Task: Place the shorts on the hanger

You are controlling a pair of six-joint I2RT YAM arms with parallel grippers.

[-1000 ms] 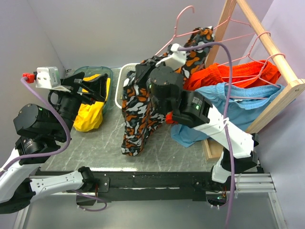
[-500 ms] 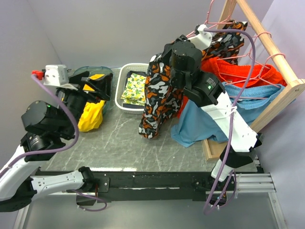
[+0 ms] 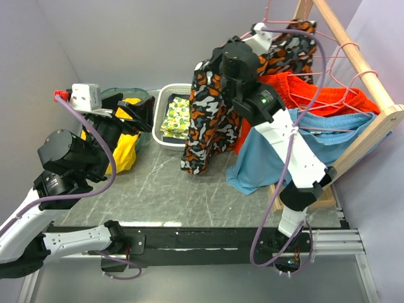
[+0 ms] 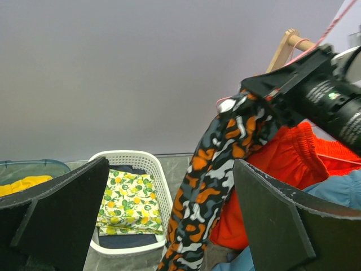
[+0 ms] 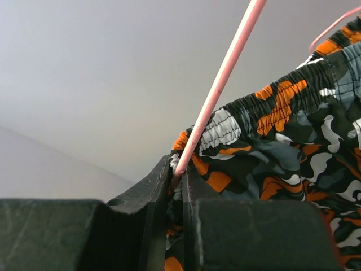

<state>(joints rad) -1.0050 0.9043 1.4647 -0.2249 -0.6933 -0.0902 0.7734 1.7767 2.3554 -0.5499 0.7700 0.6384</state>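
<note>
The shorts point(image 3: 208, 120), black with orange, white and grey blotches, hang by their waistband from a thin pink wire hanger point(image 3: 270, 14). My right gripper point(image 3: 211, 63) holds them high at the back, beside the wooden rack. In the right wrist view the right gripper point(image 5: 176, 175) is shut on the hanger point(image 5: 225, 73), with the waistband of the shorts point(image 5: 282, 147) bunched against it. My left gripper point(image 3: 129, 113) is open and empty at the left, away from the shorts. In the left wrist view the left gripper point(image 4: 169, 226) frames the hanging shorts point(image 4: 220, 164).
A wooden rack point(image 3: 360, 63) at the right carries plain orange shorts point(image 3: 315, 95) and light-blue shorts point(image 3: 271, 158) on pink hangers. A white basket point(image 3: 163, 140) with lemon-print cloth stands at the back. A teal bin point(image 3: 110, 95) with yellow cloth is at the left.
My right gripper has moved the hanger and shorts back and to the right, toward the rack's top bar. The shorts' hem is still clear of the table. My left arm has shifted slightly right.
</note>
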